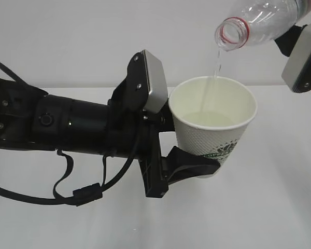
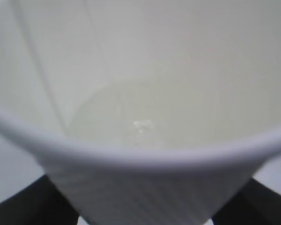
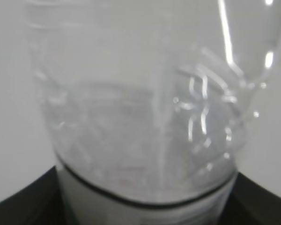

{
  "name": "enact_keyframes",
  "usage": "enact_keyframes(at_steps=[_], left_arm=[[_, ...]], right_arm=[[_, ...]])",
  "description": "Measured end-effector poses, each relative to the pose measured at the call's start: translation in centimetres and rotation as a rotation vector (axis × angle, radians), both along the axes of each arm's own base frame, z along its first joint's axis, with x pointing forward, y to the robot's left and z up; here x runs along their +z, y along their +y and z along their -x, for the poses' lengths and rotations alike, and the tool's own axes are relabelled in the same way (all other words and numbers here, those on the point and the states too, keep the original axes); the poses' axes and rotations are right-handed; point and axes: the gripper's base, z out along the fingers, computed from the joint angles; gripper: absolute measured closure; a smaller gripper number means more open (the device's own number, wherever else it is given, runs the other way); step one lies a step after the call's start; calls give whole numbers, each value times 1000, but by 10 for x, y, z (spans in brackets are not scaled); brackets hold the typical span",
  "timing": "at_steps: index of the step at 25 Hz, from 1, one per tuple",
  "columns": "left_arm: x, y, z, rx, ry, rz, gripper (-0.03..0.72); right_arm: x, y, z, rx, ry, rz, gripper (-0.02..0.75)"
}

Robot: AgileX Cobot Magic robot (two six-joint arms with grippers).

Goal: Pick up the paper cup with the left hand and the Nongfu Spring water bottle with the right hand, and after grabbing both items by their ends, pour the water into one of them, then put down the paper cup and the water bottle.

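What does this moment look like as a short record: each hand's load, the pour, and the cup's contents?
left hand: gripper closed around the lower part of the paper cup, held upright above the table
right hand: gripper holds the water bottle tilted, mouth down over the cup
cap: off, red neck ring visible
pour: thin stream of water falling from the bottle mouth into the cup
cup contents: good amount of water, still below the rim
bottle contents: some water remains
spill: none visible on the table
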Motion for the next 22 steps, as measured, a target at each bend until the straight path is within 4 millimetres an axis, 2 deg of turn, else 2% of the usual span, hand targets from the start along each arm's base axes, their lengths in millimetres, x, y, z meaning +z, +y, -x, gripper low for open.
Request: enact_keyframes(at_steps=[22], left_arm=[[0,0,0,-1,-1,-1,145]], right_arm=[[0,0,0,0,-16,17,235]])
